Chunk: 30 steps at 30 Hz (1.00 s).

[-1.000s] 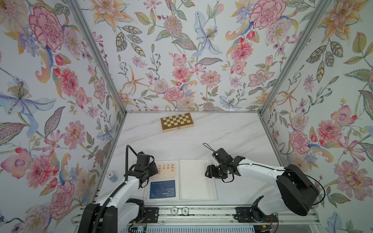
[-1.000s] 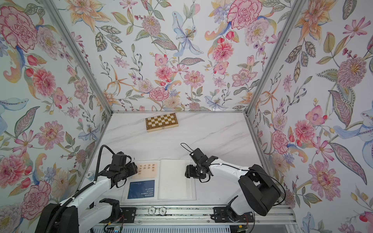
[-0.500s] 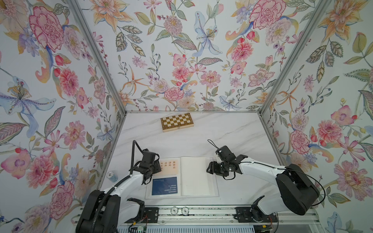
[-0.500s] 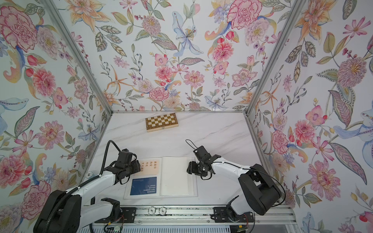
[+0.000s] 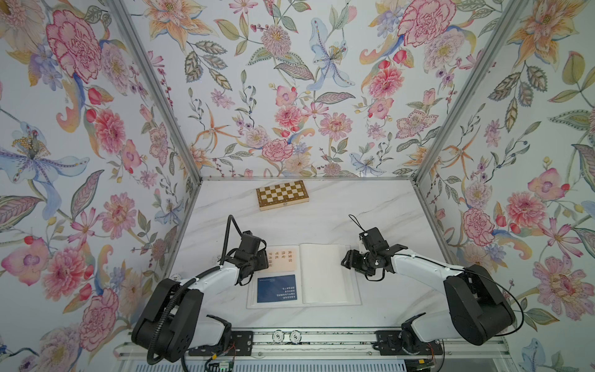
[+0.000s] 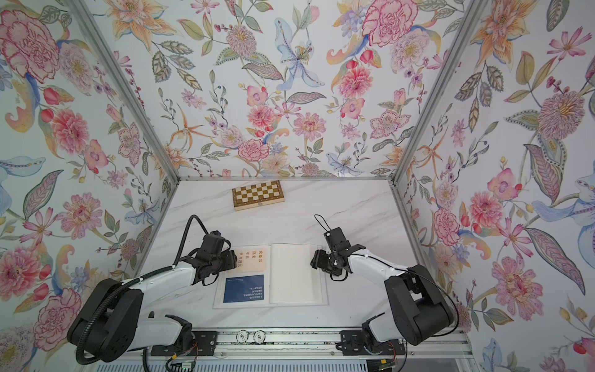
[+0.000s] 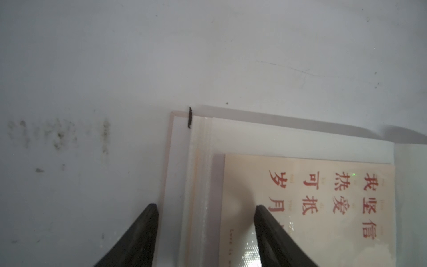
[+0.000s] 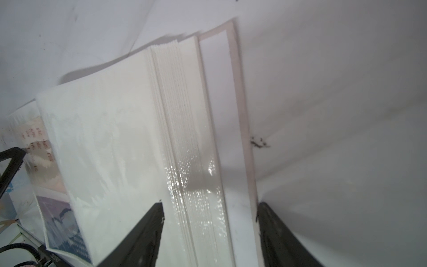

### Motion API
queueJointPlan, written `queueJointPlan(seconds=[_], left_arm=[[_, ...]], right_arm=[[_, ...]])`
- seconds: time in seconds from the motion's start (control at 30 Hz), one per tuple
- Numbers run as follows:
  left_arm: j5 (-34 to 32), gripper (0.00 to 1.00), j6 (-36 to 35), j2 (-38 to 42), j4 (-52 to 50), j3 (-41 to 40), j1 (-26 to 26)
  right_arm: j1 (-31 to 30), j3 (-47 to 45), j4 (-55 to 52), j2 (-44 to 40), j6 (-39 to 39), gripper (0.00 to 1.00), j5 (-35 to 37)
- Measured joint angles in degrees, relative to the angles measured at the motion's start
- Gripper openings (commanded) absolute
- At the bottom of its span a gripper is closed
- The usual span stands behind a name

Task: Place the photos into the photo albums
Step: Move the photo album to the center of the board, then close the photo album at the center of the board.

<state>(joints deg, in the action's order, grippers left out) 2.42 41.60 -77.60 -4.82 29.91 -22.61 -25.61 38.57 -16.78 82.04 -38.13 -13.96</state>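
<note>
Two photos already sit in the left page's sleeves of the open photo album (image 5: 323,273), which lies flat at the near middle of the table (image 5: 370,206): the cream card (image 5: 285,259) farther back, the navy card (image 5: 277,288) nearer. We set our left gripper (image 7: 205,208) at the album's far left corner, jaws spread astride the cover edge and pinching nothing. Our right gripper (image 8: 210,205) is likewise spread astride the right page stack and cover edge, as both grippers slide the album to the right and farther back across the table
</note>
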Motion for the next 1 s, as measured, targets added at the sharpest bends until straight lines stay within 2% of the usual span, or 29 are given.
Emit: queueJointPlan(seconds=[0.4, 0.57, 0.83, 1.0], left_arm=[[4.98, 0.65, 0.00, -0.66, 1.70, 0.39, -1.46], [6.34, 0.72, -0.24, -0.09, 1.03, 0.39, -1.62], [8.15, 0.76, -1.31, 1.60, -1.86, 0.35, -0.15], [8.74, 0.78, -2.29, 3.43, -4.09, -0.35, 0.11]], right_arm=[[4.02, 0.00, -5.29, -2.16, 3.96, 0.66, 1.09], [4.63, 0.00, -7.08, -3.78, 4.94, 0.66, 1.42], [4.35, -0.24, -11.02, -7.96, 5.18, 0.67, 3.06], [1.44, -2.40, -13.70, -12.48, 2.95, 0.67, 4.33]])
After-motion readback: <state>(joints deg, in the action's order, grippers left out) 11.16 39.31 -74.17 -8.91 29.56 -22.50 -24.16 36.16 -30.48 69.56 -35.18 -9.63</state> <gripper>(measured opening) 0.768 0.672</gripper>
